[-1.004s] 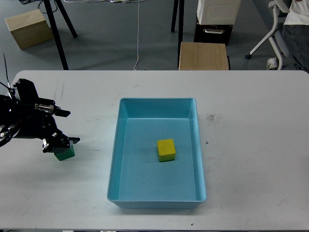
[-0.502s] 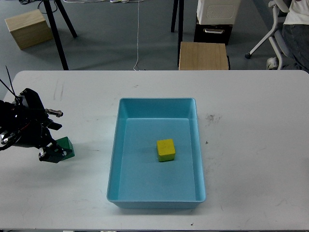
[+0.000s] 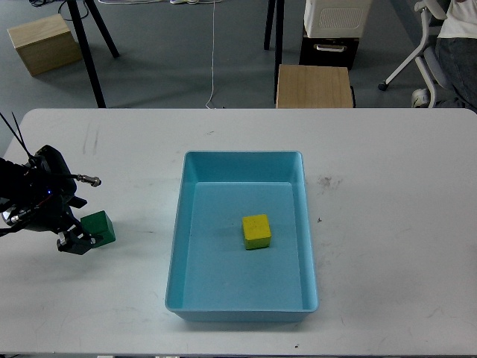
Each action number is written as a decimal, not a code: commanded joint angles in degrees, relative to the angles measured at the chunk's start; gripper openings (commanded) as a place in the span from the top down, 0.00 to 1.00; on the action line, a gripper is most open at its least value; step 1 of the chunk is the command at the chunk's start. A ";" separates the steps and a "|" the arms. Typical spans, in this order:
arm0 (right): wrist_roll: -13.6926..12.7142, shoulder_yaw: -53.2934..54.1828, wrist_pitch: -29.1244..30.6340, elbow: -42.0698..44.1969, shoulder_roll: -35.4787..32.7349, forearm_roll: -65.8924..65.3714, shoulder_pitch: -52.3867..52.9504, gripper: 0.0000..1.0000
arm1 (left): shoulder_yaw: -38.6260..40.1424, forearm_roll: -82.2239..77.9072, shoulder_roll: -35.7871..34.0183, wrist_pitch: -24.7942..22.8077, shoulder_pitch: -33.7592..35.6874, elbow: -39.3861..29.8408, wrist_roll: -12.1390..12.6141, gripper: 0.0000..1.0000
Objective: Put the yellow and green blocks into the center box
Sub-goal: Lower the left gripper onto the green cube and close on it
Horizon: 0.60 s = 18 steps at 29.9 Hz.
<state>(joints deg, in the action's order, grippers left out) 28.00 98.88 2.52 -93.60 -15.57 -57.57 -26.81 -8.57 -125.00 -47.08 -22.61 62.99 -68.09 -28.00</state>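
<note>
Black left claw point(image 3: 74, 224) sits at the tabletop's point(image 3: 387, 224) left edge, fingers spread above the green block point(image 3: 99, 227). Yellow block point(image 3: 256, 231) already lies in the blue box point(image 3: 179, 246) at centre. Grasping is the step in hand; next: pinch, lift, carry right.

Grey floor point(image 3: 179, 52) past the white table point(image 3: 395, 224). A wooden stool point(image 3: 314, 86) is just behind the table's far edge, with a white cabinet point(image 3: 335, 22) behind it. Left of the stool are black stand legs point(image 3: 89, 45) and a wooden box point(image 3: 43, 43); an office chair point(image 3: 417, 52) is to its right.
</note>
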 commanded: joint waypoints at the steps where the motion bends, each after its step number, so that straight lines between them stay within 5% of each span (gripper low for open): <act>1: 0.00 -0.01 0.03 -0.01 -0.07 0.00 0.00 0.01 | -0.22 0.00 1.28 0.02 -0.06 1.03 0.00 0.11; 7: 0.00 0.08 -0.06 -0.01 0.01 0.00 0.00 0.01 | -1.80 0.00 2.17 0.20 -0.06 2.26 0.00 0.28; 18: 0.00 -0.01 -0.06 -0.01 0.01 0.00 0.00 0.01 | -2.07 0.00 2.87 5.02 -0.06 3.93 0.00 0.87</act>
<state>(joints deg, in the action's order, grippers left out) 28.00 98.89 2.46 -93.60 -15.56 -57.53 -26.81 -10.65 -125.00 -43.99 -19.89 62.94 -64.76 -28.00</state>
